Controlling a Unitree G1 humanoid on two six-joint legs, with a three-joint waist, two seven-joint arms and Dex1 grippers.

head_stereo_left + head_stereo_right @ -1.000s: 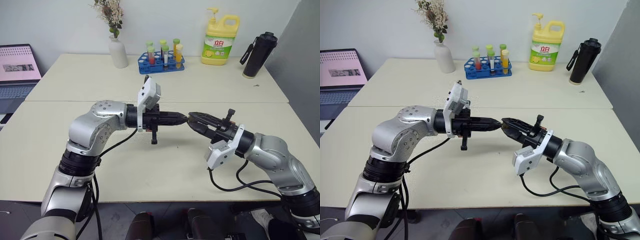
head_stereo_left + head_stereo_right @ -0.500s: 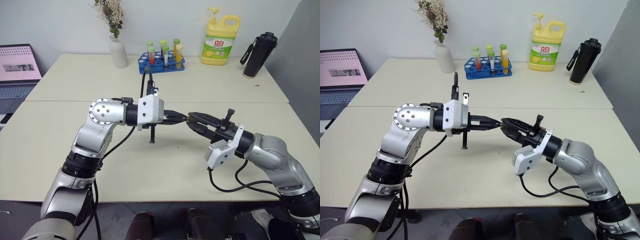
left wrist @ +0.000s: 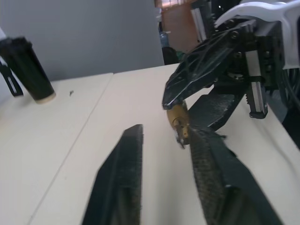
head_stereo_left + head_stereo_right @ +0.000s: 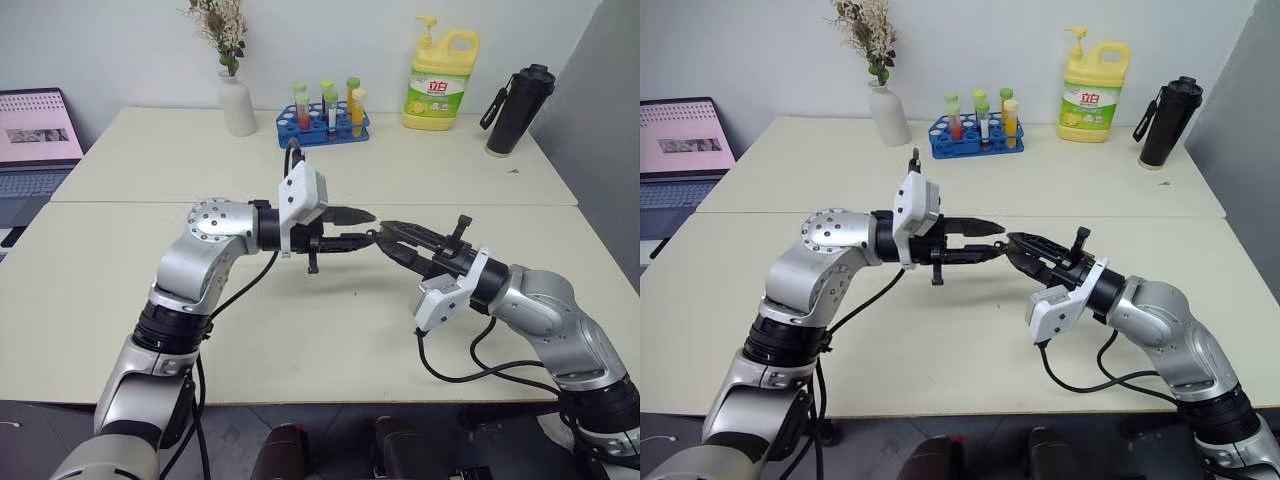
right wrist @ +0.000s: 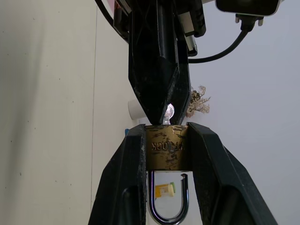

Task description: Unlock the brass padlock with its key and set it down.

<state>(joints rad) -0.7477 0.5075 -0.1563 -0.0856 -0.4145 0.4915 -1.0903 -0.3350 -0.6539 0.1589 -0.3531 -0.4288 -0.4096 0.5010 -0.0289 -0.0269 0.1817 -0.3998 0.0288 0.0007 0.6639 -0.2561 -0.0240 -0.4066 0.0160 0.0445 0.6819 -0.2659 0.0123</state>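
Up front, over the pale table (image 4: 330,340): right gripper (image 5: 165,133) pinching the brass padlock (image 5: 165,151) by its flanks, shackle hanging loose at one end, key (image 5: 169,111) poking from the lock. At nine o'clock from it, left gripper (image 4: 362,226) spread apart, one finger (image 3: 211,159) beside the key. Farther back, twelve o'clock: blue rack (image 4: 323,126) holding coloured tubes, vase (image 4: 237,103) holding dried flowers, yellow soap jug (image 4: 439,78), black bottle (image 4: 516,110).

Brass padlock (image 5: 166,150) was golden w/ dark scuffs, stamped lettering; shackle (image 5: 168,206) shiny silver, key (image 5: 168,111) silver. Left gripper (image 4: 368,226) & right gripper (image 4: 388,236) black, finger pads cross-hatched. Table (image 4: 330,330) cream. Soap bottle (image 4: 440,80) yellow, green label. Tube rack (image 4: 325,128) blue. Vase (image 4: 236,105) white. Flask (image 4: 518,108) black.
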